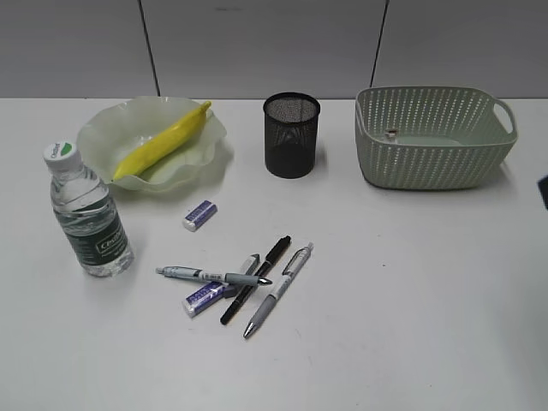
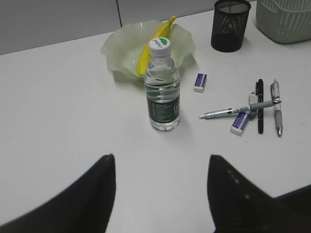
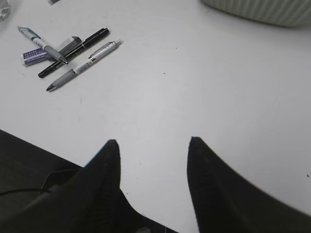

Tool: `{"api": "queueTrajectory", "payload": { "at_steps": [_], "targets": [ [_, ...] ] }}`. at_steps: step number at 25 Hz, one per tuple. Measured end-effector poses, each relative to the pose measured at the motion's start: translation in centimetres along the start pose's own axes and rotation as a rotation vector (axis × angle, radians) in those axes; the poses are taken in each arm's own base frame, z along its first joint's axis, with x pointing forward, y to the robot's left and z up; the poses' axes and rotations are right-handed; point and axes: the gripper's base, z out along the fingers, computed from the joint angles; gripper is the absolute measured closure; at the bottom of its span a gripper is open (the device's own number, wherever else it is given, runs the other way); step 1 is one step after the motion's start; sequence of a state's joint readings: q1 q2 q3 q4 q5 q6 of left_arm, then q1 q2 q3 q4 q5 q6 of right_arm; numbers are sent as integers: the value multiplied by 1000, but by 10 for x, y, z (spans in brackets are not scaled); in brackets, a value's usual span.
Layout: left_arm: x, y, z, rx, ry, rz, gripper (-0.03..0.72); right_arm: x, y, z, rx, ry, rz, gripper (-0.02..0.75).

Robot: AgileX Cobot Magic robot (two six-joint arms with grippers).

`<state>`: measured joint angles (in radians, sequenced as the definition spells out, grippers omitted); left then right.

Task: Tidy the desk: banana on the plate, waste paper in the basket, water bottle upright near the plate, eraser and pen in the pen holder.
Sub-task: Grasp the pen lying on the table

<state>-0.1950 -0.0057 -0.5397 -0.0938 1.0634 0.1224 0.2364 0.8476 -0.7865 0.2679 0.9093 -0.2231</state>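
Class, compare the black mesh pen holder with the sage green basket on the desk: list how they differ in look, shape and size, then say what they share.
The pen holder is black; the basket is sage green. The pen holder is a round wire-mesh cup; the basket is rectangular, with perforated woven-look sides and cut-out handles. The pen holder is narrower than the wide basket. Both stand upright, open-topped, along the back of the desk, and no pens are in either.

A yellow banana (image 1: 164,141) lies in the pale green plate (image 1: 104,128); the pen holder (image 1: 291,135) is black mesh. The perforated basket (image 1: 432,137) is sage green, the desk (image 1: 411,300) plain white
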Motion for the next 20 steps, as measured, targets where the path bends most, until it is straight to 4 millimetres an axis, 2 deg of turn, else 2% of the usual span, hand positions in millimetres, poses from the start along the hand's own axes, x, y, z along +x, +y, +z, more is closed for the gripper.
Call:
{"api": "queueTrajectory", "payload": {
  "at_steps": [3, 5, 10, 15, 20],
  "targets": [
    [0, 0, 0, 0, 0, 0, 245, -36, 0, 27, -45, 103, -12, 372],
    [0, 0, 0, -1, 0, 0, 246, -59, 10, 48, -81, 150, -99, 372],
    [0, 0, 0, -1, 0, 0, 248, -94, 58, 105, -208, 239, -423, 372],
    [0, 0, 0, -1, 0, 0, 248, -113, 112, 165, -316, 318, -650, 372],
    [0, 0, 0, -1, 0, 0, 253, -113, 156, 229, -378, 406, -790, 372]
  ]
}}
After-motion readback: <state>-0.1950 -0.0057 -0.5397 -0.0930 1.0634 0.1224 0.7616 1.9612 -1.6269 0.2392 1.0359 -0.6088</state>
